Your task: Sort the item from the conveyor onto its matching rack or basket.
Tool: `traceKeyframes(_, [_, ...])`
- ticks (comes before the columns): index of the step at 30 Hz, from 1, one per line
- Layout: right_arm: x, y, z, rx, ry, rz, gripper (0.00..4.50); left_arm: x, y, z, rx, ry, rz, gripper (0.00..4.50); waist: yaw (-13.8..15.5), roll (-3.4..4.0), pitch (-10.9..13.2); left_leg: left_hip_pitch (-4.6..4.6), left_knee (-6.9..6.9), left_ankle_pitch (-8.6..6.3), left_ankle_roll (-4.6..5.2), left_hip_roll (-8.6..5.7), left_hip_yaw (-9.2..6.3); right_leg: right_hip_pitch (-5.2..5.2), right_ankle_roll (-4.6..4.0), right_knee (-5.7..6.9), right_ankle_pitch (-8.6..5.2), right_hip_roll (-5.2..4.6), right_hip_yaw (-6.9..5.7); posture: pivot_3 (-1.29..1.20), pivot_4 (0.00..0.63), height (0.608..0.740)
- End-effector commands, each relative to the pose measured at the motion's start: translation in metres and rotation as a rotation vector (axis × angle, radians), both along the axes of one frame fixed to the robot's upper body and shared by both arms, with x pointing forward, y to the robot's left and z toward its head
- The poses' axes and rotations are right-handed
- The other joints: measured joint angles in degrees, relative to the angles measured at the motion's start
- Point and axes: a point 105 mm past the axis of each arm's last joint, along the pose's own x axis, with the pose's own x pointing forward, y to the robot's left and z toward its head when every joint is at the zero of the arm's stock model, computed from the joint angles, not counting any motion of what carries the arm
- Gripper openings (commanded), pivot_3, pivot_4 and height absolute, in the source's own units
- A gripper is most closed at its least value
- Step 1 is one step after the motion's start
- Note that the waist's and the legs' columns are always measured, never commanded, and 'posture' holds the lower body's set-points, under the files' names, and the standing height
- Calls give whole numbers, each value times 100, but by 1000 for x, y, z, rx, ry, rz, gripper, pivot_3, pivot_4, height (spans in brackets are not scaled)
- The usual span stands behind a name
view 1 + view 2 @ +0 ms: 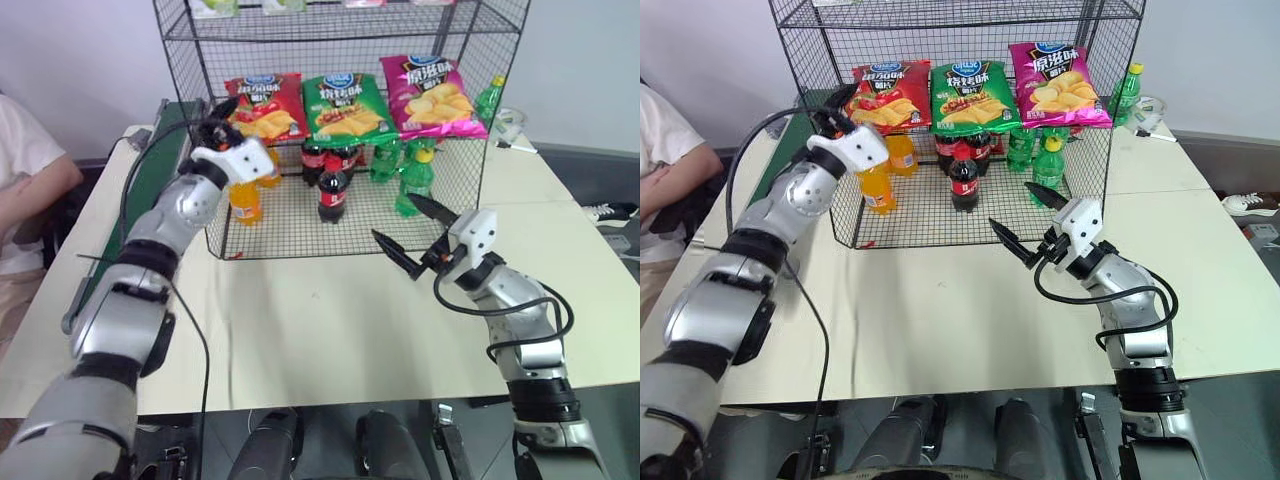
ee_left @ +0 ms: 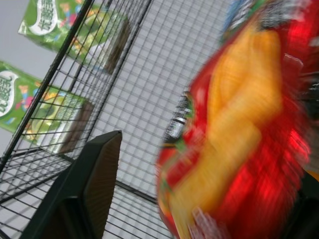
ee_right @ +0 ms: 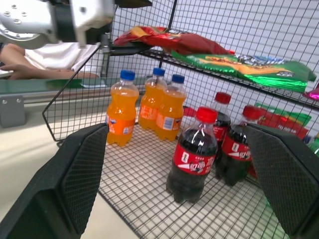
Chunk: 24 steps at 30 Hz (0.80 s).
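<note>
One red chip bag (image 1: 262, 106) corner, hidden behind left hand (image 1: 222, 118)

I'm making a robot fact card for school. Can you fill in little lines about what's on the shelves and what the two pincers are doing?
red chip bag: lying on the rack's middle shelf, at the left end
next to it: green chip bag, then magenta chip bag
bottom shelf: orange soda bottles, cola bottles, green bottles
left pincer: open, at the red bag's left edge
right pincer: open, empty, over the table in front of the rack
conveyor: left of the rack
</note>
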Motion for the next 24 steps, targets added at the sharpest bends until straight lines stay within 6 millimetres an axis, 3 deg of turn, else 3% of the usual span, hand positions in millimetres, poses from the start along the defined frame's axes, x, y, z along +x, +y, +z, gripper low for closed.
traceKeyframes(1, [-4, 3, 14, -7, -62, 25, 4500, -31, 13, 19, -115, -72, -76, 3709, 4, 1, 0, -1, 0, 0, 0, 1, 1, -5, -1, 0, 0, 1, 2, 0, 150, 740])
traceKeyframes(4, [-3, 0, 12, -8, -57, 24, 4500, -59, 45, 14, -254, -66, -65, 3709, -20, 6, -3, -7, -1, -1, 0, 2, 3, -14, -3, 0, 1, 0, 10, 0, 150, 740])
traceKeyframes(7, [-4, -2, 13, -11, -59, 22, 4500, -75, 53, 8, -300, -7, -93, 3709, 20, 6, -3, -8, 0, 0, 0, 5, 2, -19, -5, 3, 2, 1, 12, 0, 150, 740])
traceKeyframes(11, [-8, -22, 12, -73, -36, 18, 4500, -106, 65, -44, -620, 511, -258, 3709, 29, 14, -7, -5, 12, -7, 9, 1, 0, -2, -8, -6, 3, -7, 7, 0, 150, 740])
traceKeyframes(13, [-10, -34, 12, -103, -14, 20, 4500, -118, 77, -64, -693, 682, -229, 3709, 14, 23, -2, -5, 20, -17, 25, 1, 6, 7, -8, -11, 2, -24, 14, 0, 150, 740])
traceKeyframes(15, [-9, -44, 12, -136, -15, 1, 4500, -126, 89, -63, -778, 731, -227, 3709, 36, 21, 0, -5, 20, -18, 26, 4, 3, 5, -9, -12, 1, -17, 12, 0, 150, 740])
traceKeyframes(19, [-8, -60, 16, -154, -11, -25, 4500, -138, 107, -60, -746, 754, -188, 3709, 54, 19, -2, -4, 23, -18, 23, 13, -12, 13, -31, -12, -9, -7, 3, 0, 150, 740])
traceKeyframes(24, [-19, -74, 8, -212, 33, -16, 4500, -145, 121, -64, -693, 777, -155, 3709, 44, 25, -2, -4, 18, -19, 24, 7, 4, 11, -31, -19, -9, -26, 6, 0, 150, 740])
